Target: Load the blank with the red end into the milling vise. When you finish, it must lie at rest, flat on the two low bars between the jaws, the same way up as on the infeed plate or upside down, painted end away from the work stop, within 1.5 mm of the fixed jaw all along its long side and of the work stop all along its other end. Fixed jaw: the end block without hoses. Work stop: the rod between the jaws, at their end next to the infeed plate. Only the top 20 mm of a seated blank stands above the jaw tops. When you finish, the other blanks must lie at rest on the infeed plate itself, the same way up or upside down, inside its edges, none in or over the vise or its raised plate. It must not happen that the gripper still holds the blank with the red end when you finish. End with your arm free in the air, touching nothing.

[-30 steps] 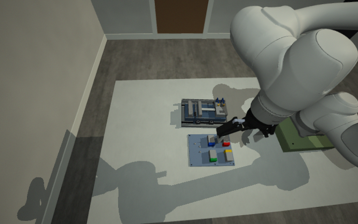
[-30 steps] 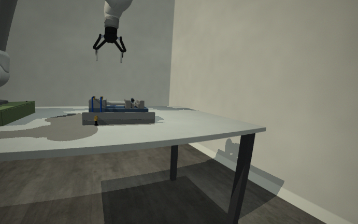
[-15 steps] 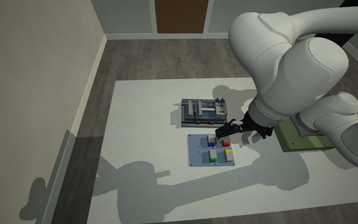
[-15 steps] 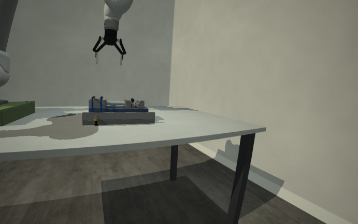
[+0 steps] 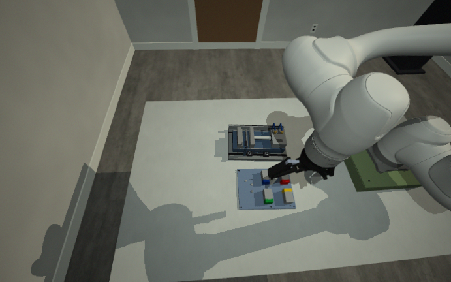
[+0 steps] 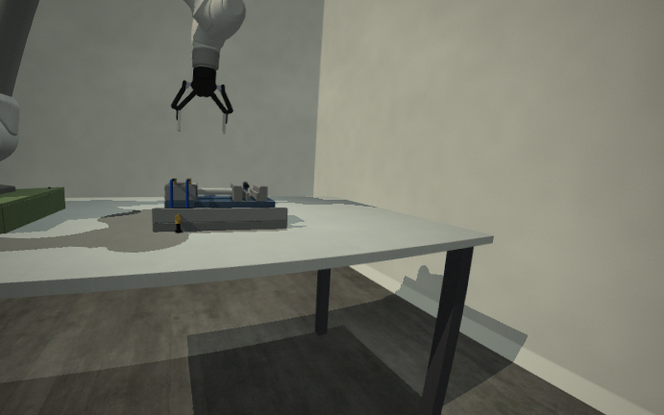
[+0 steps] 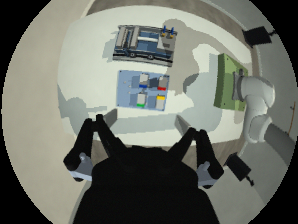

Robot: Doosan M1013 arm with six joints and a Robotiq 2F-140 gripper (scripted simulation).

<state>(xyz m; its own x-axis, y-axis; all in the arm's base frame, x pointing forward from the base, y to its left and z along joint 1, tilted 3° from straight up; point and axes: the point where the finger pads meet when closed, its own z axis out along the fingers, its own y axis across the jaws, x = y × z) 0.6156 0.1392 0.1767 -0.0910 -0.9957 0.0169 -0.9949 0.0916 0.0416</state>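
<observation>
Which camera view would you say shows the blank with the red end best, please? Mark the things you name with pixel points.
The wrist view: the red-ended blank (image 5: 284, 181) (image 7: 162, 82) shows both its grey body and red end there, though small. In the top view its red end is plain, but the tool (image 5: 270, 177) (image 6: 201, 132) (image 7: 146, 117) hangs nearby and little grey shows. The exterior view doesn't show it.

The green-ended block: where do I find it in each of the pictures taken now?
Top: the green-ended block is just below and right of center.
Exterior: not visible there.
Wrist: near the middle, above the gripper.
Shared landmark: the vise with blue hoses, in all three.
</observation>
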